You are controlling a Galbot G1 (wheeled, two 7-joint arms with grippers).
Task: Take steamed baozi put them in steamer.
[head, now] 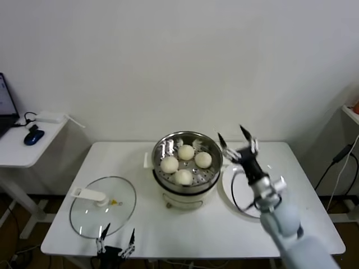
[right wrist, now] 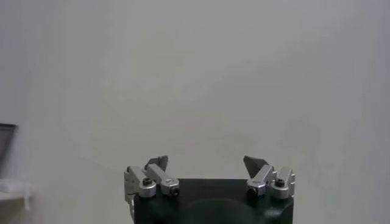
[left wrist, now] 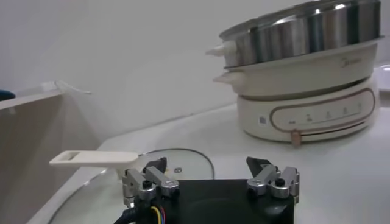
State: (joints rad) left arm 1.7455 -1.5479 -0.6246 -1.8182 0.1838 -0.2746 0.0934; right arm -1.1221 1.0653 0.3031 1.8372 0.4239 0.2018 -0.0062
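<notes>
Lying at lower left of the head view: glass lid (head: 102, 208), with the left gripper (head: 116, 236) parked just below it, fingers spread apart and holding nothing. Sitting in the centre: the steamer (head: 187, 163), already holding all four steamed baozi (head: 185, 163) on its perforated floor. Hovering at right of the steamer, above the white plate (head: 235, 193): the right gripper (head: 235, 142), opened wide and empty. Judging from this, loading step looking finished; next move probably calling only for pulling the right arm away, perhaps then fetching the lid.
</notes>
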